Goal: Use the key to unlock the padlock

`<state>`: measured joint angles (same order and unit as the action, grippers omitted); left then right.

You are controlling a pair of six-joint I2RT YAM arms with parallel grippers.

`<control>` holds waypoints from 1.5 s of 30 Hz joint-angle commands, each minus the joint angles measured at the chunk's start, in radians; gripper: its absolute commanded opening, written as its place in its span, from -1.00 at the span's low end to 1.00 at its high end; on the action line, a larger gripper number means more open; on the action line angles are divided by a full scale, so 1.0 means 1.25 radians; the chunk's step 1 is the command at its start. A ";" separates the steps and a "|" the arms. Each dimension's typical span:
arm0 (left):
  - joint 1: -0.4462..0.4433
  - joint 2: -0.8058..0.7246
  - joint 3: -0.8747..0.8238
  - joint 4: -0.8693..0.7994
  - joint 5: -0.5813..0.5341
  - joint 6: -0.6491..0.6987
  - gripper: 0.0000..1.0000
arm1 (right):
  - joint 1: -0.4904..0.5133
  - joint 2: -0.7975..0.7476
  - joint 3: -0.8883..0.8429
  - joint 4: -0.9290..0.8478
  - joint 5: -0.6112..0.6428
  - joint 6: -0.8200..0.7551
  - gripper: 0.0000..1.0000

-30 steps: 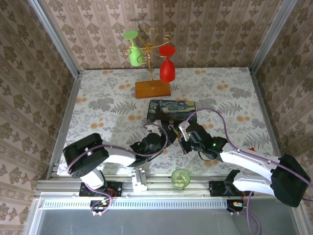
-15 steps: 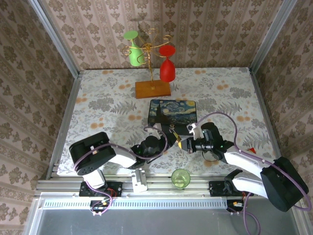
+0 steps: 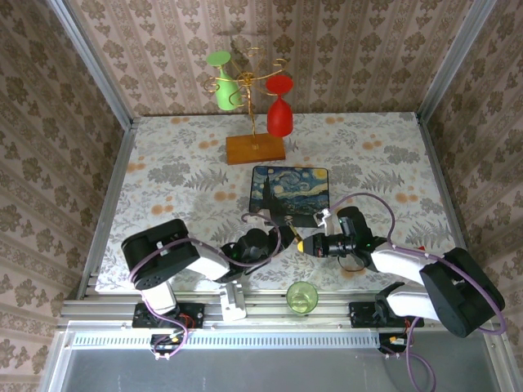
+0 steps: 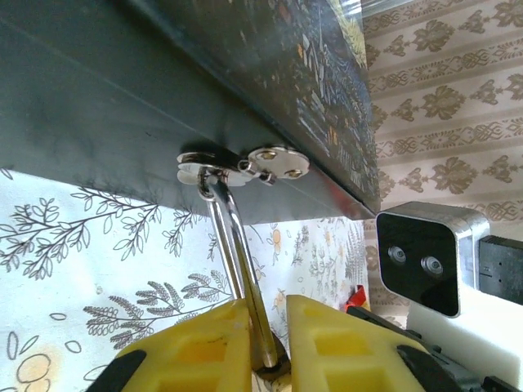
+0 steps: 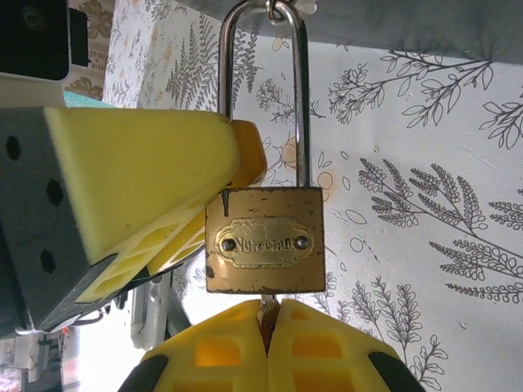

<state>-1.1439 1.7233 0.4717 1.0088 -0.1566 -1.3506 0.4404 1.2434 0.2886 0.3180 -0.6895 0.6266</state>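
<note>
Green cup (image 3: pixel 302 297): near table edge, apart from both arms. Right gripper (image 5: pixel 267 333): jaws pressed together on the key (image 5: pixel 262 308), which enters the padlock (image 5: pixel 264 239) base. Left gripper (image 4: pixel 265 322): jaws narrow, loosely around the shackle. Padlock: hangs from the hasp (image 4: pixel 274 162) of the starry-night box (image 3: pixel 290 186). Glass stand (image 3: pixel 255 149): far side.

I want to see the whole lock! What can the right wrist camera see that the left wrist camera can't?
Right wrist camera: the padlock, its brass body and nameplate facing you, and the key at its bottom, pinched by the right gripper.
Left wrist camera: a clear look at the silver hasp the lock hangs from, the starry painted top of the box, and the other arm's black-faced camera.
Both: the thin silver shackle, with the left gripper loosely around it.
</note>
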 commanded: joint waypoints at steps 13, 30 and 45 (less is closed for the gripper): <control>0.036 -0.051 -0.041 -0.241 -0.037 0.111 -0.58 | -0.041 0.007 -0.013 0.025 -0.026 0.023 -1.00; 0.035 -0.185 0.171 -0.587 -0.084 0.422 -0.36 | -0.043 0.238 0.027 0.068 0.017 0.085 -0.80; 0.023 -0.044 0.268 -0.641 -0.096 0.524 -0.33 | -0.044 0.168 0.026 -0.053 0.137 0.061 -0.40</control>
<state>-1.1122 1.6581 0.7799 0.2523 -0.2455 -0.7437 0.3927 1.4528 0.3340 0.3519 -0.6563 0.7334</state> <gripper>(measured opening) 0.338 0.299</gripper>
